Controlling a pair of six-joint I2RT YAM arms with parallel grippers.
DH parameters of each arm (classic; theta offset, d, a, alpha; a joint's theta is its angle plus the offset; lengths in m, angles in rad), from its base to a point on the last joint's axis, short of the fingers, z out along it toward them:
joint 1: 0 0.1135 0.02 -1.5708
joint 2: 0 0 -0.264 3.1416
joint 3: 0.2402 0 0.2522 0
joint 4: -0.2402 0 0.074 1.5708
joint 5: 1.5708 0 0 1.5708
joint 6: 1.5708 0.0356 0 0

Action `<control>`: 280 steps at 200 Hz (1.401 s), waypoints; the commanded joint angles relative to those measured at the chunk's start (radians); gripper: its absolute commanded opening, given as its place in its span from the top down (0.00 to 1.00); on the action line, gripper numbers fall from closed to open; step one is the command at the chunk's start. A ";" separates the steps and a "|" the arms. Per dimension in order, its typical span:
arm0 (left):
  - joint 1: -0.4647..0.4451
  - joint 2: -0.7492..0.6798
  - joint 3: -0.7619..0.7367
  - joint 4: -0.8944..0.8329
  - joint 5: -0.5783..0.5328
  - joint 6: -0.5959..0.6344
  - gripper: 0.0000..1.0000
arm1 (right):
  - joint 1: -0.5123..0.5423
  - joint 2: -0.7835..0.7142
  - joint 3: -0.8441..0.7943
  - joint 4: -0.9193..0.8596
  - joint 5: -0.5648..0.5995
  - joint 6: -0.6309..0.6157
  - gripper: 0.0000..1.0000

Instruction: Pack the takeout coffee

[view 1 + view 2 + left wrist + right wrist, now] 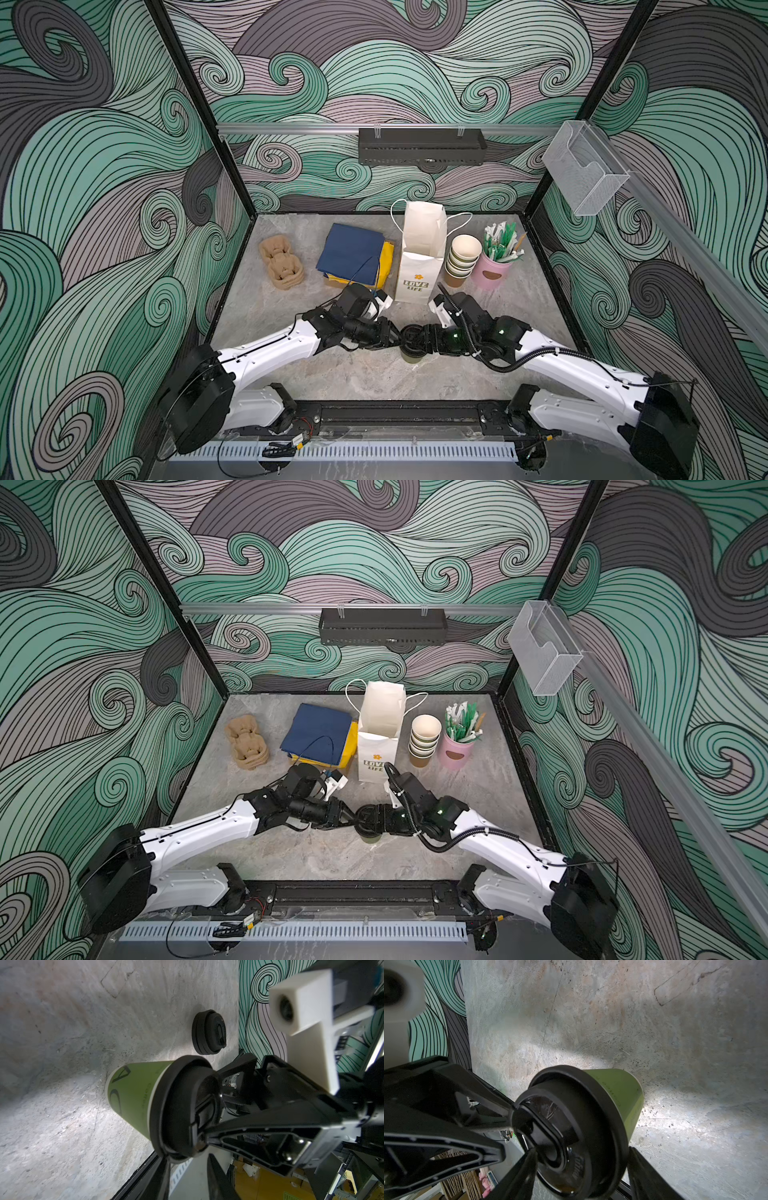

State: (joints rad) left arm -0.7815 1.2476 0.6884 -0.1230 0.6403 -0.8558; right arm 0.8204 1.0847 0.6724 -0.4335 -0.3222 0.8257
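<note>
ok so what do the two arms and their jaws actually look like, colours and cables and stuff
The left arm and right arm have white shells with bulky black joints. The right arm carries a thick black ribbed hose and small green lights; the left arm has a thin black cable. Each wrist bears a white camera block. The jaws are black, tapered plastic.

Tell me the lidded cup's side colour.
The cup is olive green; left wrist view shows it best.
</note>
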 commanded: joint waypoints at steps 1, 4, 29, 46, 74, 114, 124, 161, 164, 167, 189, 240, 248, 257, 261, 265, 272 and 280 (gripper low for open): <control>-0.004 -0.028 0.021 -0.083 -0.016 0.037 0.66 | -0.004 -0.019 -0.008 -0.015 0.013 0.016 0.31; -0.004 -0.031 0.021 -0.090 -0.020 0.037 0.66 | -0.004 -0.019 -0.007 -0.016 0.014 0.016 0.31; -0.002 -0.055 0.025 -0.118 -0.054 0.038 0.62 | -0.004 -0.025 0.007 -0.024 0.012 0.008 0.29; -0.002 -0.052 0.052 -0.110 -0.060 0.038 0.55 | -0.004 -0.047 0.033 -0.056 0.033 -0.008 0.26; -0.002 -0.010 0.102 -0.123 -0.061 0.050 0.47 | -0.008 -0.123 0.078 -0.185 0.128 -0.047 0.24; 0.000 0.075 0.145 -0.148 -0.072 0.065 0.40 | -0.016 -0.242 0.049 -0.306 0.252 -0.035 0.30; -0.001 0.096 0.152 -0.155 -0.070 0.070 0.40 | -0.017 -0.243 0.035 -0.305 0.237 -0.027 0.34; -0.001 0.130 0.169 -0.197 -0.081 0.097 0.44 | -0.017 -0.223 -0.003 -0.239 0.135 -0.024 0.47; -0.001 0.131 0.169 -0.201 -0.082 0.098 0.44 | -0.016 -0.222 -0.007 -0.236 0.130 -0.024 0.48; -0.001 0.134 0.171 -0.204 -0.083 0.099 0.45 | -0.016 -0.220 -0.009 -0.231 0.125 -0.024 0.49; -0.001 0.149 0.180 -0.221 -0.087 0.109 0.48 | -0.016 -0.192 -0.032 -0.200 0.088 -0.025 0.50; -0.001 0.161 0.189 -0.234 -0.088 0.116 0.52 | -0.015 -0.139 -0.044 -0.131 0.037 -0.032 0.49; 0.000 0.162 0.188 -0.234 -0.088 0.115 0.53 | -0.016 -0.135 -0.049 -0.124 0.034 -0.031 0.49; -0.001 0.163 0.188 -0.231 -0.088 0.114 0.54 | -0.016 -0.130 -0.055 -0.116 0.034 -0.030 0.49; -0.001 0.164 0.188 -0.233 -0.088 0.113 0.54 | -0.017 -0.128 -0.057 -0.111 0.034 -0.028 0.49; 0.000 0.164 0.188 -0.232 -0.088 0.115 0.54 | -0.016 -0.126 -0.057 -0.109 0.034 -0.028 0.49; -0.001 0.165 0.188 -0.232 -0.089 0.115 0.54 | -0.017 -0.123 -0.060 -0.105 0.035 -0.025 0.49; -0.001 0.166 0.188 -0.235 -0.090 0.115 0.55 | -0.016 -0.119 -0.060 -0.099 0.033 -0.025 0.49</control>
State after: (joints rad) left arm -0.7815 1.3994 0.8433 -0.3256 0.5636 -0.7662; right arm 0.8082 0.9562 0.6266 -0.5644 -0.2741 0.7929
